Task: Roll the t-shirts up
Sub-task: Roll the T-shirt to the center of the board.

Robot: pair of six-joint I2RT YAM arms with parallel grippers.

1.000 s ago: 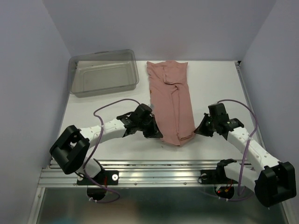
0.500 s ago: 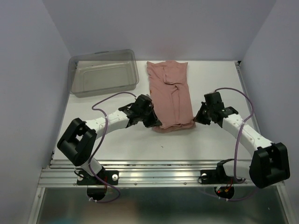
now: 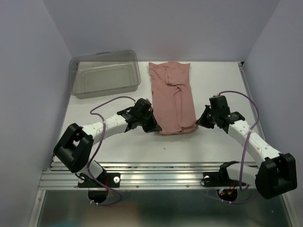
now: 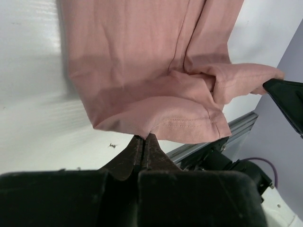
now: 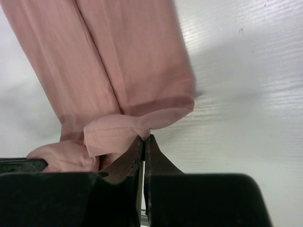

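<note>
T-shirt (image 3: 173,94) on white table (image 3: 218,85), lilac walls (image 3: 165,28)

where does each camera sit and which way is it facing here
Top external: above and behind the arms, looking down at the table, t-shirt and bin; both arms show whole.
Left wrist: on the left arm, looking along the shut left tool at the shirt's near hem.
Right wrist: on the right arm, looking along the shut right tool at that hem.
Shared: both wrist views show the same folded-over hem, from opposite sides.
</note>
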